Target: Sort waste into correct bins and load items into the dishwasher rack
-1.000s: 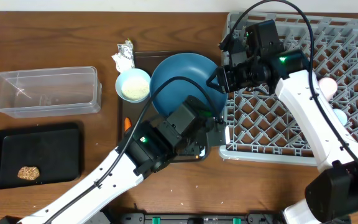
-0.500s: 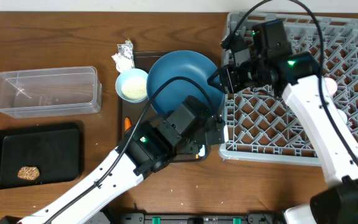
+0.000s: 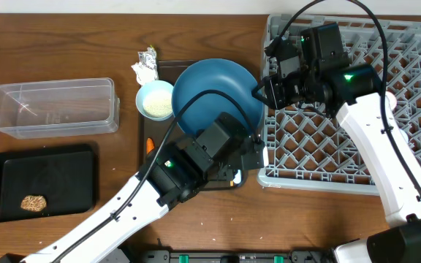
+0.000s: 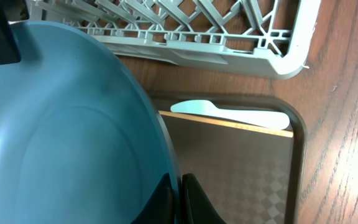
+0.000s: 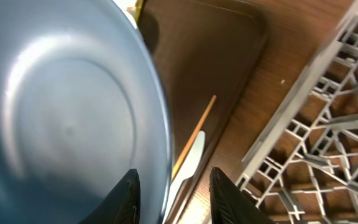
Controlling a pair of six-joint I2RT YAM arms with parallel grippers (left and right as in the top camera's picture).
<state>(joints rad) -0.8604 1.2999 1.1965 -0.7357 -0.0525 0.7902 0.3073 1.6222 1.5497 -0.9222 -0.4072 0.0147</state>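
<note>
The large round blue plate (image 3: 214,91) is held just at 9 o'clock of the grey plastic lattice rack (image 3: 415,44). The left pincer (image 4: 178,200) clamps its 5 o'clock rim. The right pincer (image 5: 174,186) straddles the 3 o'clock rim, jaws apart. Seat the right fingers fully before releasing the left.

1. Overhead: bright, even light from above, sharp focus, with soft short shadows on the worktop (image 3: 50,44).
2. Left wrist: blue plate (image 4: 61,124) is very close and soft-focus, with a faint sheen.
3. Right wrist: the plate is blurred with pale glare at upper left; the rack (image 5: 328,124) is slightly smeared.
</note>
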